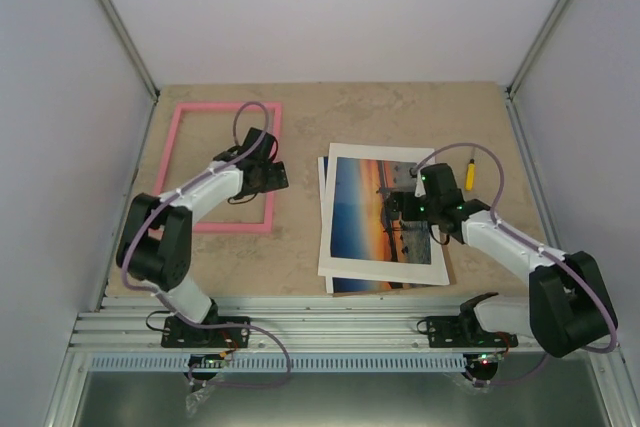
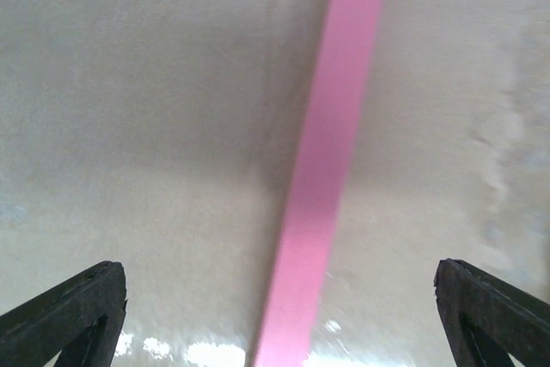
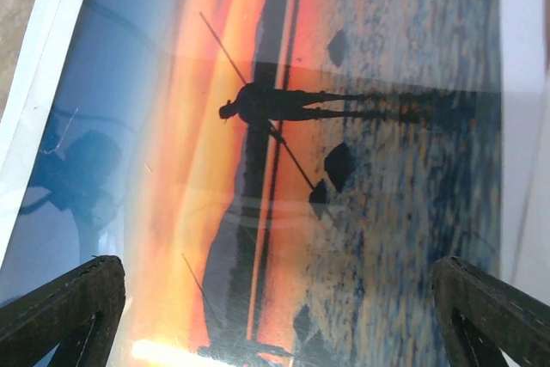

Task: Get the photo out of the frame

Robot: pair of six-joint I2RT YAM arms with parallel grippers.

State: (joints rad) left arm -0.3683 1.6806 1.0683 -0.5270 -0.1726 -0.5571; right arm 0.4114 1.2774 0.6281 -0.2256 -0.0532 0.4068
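Top external view shows the pink frame (image 1: pixel 230 228) lying flat on the left side of the desk (image 1: pixel 300 107). The desk shows right through its middle, so nothing is in it. The left end effector (image 1: pixel 270 175) hangs over the frame's right rail with its two fingers spread as wide as they go, and it holds nothing. In the left wrist view the pink rail runs up between the fingers, with bare desk on both sides. Well apart to the right lies the photo (image 1: pixel 365 212), an orange sunset over blue water, flat on the desk with a white border (image 1: pixel 385 269) around it. Another sheet peeks out at the left and bottom edges of the pile, but I cannot tell what it is. The right end effector (image 1: pixel 412 199) hangs over the right part of the photo, fingers wide apart too and holding nothing. In the right wrist view the photo looks shiny, so there may be a clear cover on top; I cannot be sure. Near the top right corner of the pile lies a small yellow thing (image 1: pixel 469 174). I think the photo is already out of the frame, and what may be left is to get it free of the white border. To do that well, the right end effector should come down softly at an edge, pinch only the thin paper, and lift slowly so it does not crease. The left end effector could press on the border to stop it sliding.
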